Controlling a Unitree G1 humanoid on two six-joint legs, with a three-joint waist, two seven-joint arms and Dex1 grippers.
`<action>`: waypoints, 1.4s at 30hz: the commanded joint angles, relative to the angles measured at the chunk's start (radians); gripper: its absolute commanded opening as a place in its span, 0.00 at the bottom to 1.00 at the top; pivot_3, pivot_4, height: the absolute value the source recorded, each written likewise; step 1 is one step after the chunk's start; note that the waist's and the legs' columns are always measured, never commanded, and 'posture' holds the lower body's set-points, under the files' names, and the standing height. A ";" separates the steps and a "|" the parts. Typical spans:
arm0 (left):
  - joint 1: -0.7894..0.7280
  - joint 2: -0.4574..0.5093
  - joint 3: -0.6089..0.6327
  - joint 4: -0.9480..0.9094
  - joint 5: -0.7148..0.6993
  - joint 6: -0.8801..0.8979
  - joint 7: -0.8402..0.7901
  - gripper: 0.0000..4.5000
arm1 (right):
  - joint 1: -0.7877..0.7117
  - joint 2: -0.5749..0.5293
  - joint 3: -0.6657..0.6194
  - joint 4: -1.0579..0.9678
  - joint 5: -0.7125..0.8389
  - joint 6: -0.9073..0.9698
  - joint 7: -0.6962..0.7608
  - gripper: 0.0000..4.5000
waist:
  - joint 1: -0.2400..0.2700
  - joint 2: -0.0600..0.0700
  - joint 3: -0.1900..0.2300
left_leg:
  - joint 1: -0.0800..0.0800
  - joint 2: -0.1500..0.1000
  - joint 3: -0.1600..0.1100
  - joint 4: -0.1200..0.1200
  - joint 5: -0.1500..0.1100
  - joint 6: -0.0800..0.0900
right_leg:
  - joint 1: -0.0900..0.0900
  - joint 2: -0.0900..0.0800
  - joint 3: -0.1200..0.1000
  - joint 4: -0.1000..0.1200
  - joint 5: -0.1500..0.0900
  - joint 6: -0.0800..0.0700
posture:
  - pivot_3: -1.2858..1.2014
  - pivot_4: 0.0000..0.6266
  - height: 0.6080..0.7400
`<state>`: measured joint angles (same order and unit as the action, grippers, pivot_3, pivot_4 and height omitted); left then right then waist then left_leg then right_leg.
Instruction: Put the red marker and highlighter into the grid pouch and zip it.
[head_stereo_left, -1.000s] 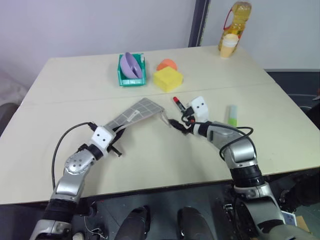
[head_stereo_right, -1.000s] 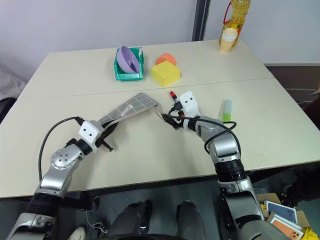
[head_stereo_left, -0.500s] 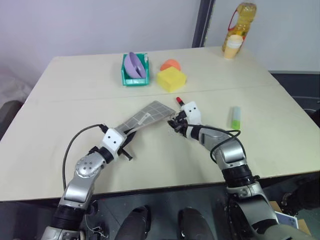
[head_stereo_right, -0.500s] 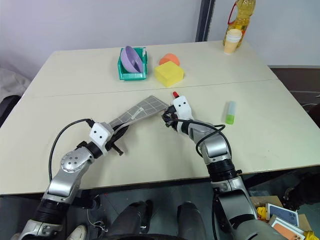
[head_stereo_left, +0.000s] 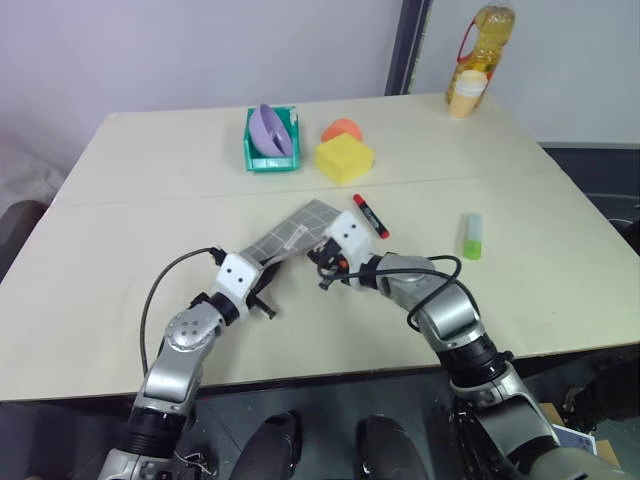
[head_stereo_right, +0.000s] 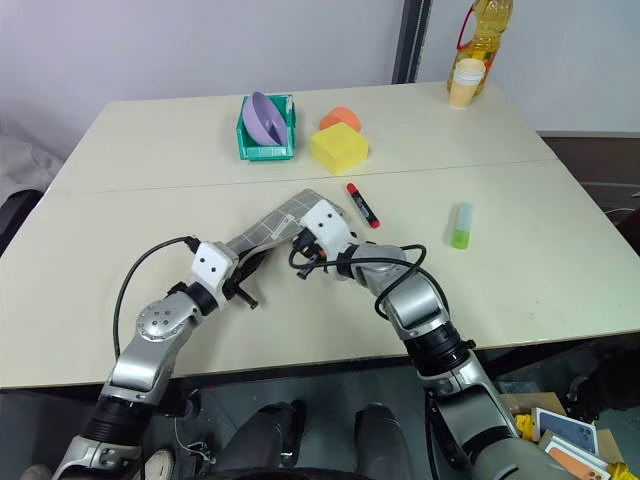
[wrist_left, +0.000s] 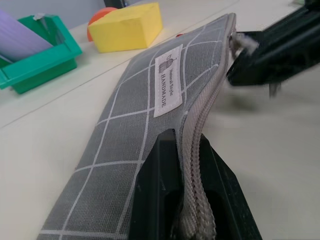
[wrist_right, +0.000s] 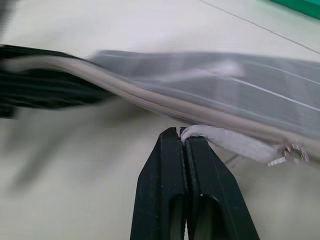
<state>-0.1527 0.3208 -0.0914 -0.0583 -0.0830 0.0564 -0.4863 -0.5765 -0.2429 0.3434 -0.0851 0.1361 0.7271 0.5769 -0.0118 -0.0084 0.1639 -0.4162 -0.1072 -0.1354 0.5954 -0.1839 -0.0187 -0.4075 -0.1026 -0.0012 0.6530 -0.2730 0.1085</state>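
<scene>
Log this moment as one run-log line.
left gripper: shut on pouch | right gripper: shut on pull cord | marker, highlighter: on table

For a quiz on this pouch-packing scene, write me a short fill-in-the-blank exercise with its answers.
1. The left gripper is shut on the zipper edge of the flat grey fabric grid pouch, whose lines are ____.
2. The right gripper pinches the pouch's white pull ____.
3. The slim red marker lies on the ____, outside the pouch.
4. The stubby highlighter is light ____.

Missing words: white; cord; table; green
</scene>
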 joint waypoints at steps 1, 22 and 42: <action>-0.021 -0.016 -0.018 -0.046 0.011 0.015 0.012 0.00 | -0.034 0.006 0.065 -0.089 0.001 0.003 0.048 0.01 | -0.001 0.000 0.000 | 0.000 0.000 0.000 0.000 0.000 0.000 | 0.000 0.000 0.000 0.000 0.000 0.000 | 0.52 0.24 1.00; -0.035 -0.025 0.014 -0.037 0.083 0.017 0.100 0.00 | -0.008 -0.188 -0.086 -0.122 0.018 0.033 0.097 0.86 | 0.004 -0.001 0.000 | -0.001 0.000 0.000 0.000 0.000 0.000 | 0.001 0.000 -0.001 -0.003 0.000 0.000 | 0.52 0.24 1.00; -0.037 -0.051 0.016 -0.003 0.117 0.054 0.182 0.00 | -0.174 -0.061 -0.309 0.535 -0.045 -0.228 -0.186 0.31 | -0.001 -0.001 0.000 | 0.000 0.000 0.001 0.000 0.000 0.000 | 0.001 0.000 -0.001 -0.003 0.000 0.000 | 0.52 0.24 1.00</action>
<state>-0.1916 0.2715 -0.0958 -0.0344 0.0457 0.1055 -0.3069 -0.7240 -0.3028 0.0609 0.4665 0.0854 0.5253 0.3903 -0.0130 -0.0089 0.1641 -0.4166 -0.1072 -0.1346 0.5953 -0.1838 -0.0187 -0.4063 -0.1025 -0.0017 0.6501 -0.2727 0.1088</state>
